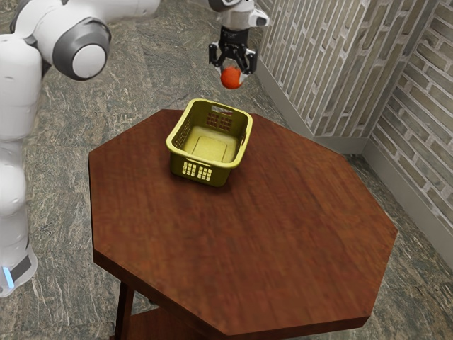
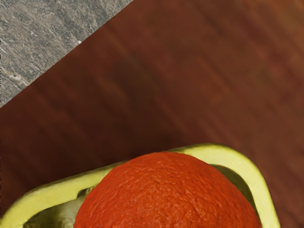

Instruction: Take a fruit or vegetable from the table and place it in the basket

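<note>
Up above the far side of the table, my gripper (image 1: 231, 69) is shut on a round orange-red fruit (image 1: 231, 78), one finger on each side of it. In the exterior view the yellow-green basket (image 1: 174, 150) stands upright on the table, with its bare floor visible inside. The wrist view has the fruit (image 2: 166, 194) large at the lower edge, in front of the basket's rim (image 2: 213, 151), so part of the basket is hidden behind it.
The brown octagonal table (image 1: 283, 234) extends from the basket toward the exterior view's right. A brick wall (image 1: 318, 64) rises behind it, and grey stone floor (image 2: 42, 38) lies beyond the table's edge.
</note>
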Controlling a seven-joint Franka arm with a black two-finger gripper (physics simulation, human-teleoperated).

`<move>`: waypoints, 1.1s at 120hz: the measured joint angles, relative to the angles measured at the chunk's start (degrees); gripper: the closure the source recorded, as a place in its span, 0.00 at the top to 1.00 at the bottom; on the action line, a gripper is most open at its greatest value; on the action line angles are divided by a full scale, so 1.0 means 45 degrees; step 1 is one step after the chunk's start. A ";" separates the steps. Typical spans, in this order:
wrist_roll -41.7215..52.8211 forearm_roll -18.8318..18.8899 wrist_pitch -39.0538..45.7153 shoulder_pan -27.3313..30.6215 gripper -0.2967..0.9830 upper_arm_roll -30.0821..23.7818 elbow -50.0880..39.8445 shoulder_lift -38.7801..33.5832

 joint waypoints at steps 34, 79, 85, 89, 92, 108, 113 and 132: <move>-0.0071 -0.0039 -0.1989 0.0001 0.39 -0.0270 -0.0297 -0.0116; -0.0194 -0.0066 -0.3069 -0.0007 0.39 -0.0590 -0.1333 -0.0163; -0.0206 -0.0067 -0.3110 -0.0007 0.39 -0.0591 -0.1342 -0.0133; -0.0213 -0.0068 -0.3132 -0.0007 0.39 -0.0591 -0.1344 -0.0116; -0.0219 -0.0068 -0.3144 -0.0007 0.41 -0.0591 -0.1346 -0.0107; -0.0239 -0.0136 -0.3060 -0.0009 0.58 -0.0711 -0.1341 -0.0094; -0.0242 -0.0164 -0.3027 -0.0011 0.62 -0.0727 -0.1339 -0.0087; -0.0257 -0.0216 -0.2954 -0.0007 0.72 -0.0740 -0.1327 -0.0075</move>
